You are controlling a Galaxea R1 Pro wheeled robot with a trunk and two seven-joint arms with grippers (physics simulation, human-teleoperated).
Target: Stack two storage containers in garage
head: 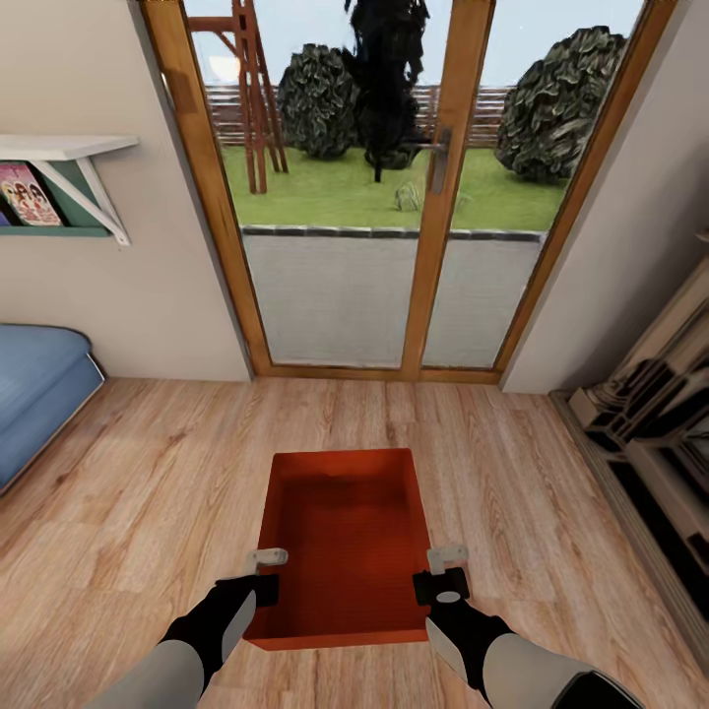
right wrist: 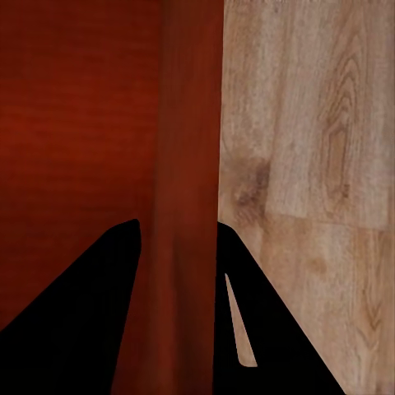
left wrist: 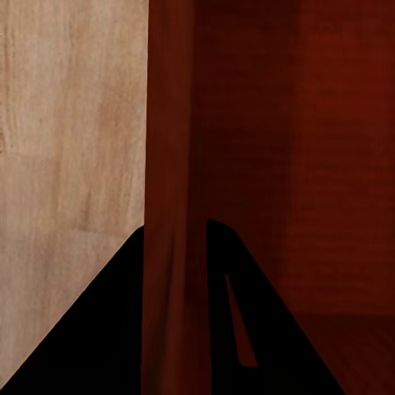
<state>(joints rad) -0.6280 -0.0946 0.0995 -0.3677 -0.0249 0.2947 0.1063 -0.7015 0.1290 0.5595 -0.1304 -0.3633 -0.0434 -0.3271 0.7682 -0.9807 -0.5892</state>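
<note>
Grippers straddle the side walls of the orange-red ribbed rectangular lidless bin (head: 345, 537) on the light wood-plank floor (head: 148, 473): left gripper (left wrist: 174, 309) and right gripper (right wrist: 177, 309) each clamp one wall. Lifting well calls for equal, simultaneous rise to keep the bin level.

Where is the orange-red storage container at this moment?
In the head view the storage container is low at centre, over the wood-plank floor before the glass doors, between the left pincer and right pincer, one at each side wall.
</note>
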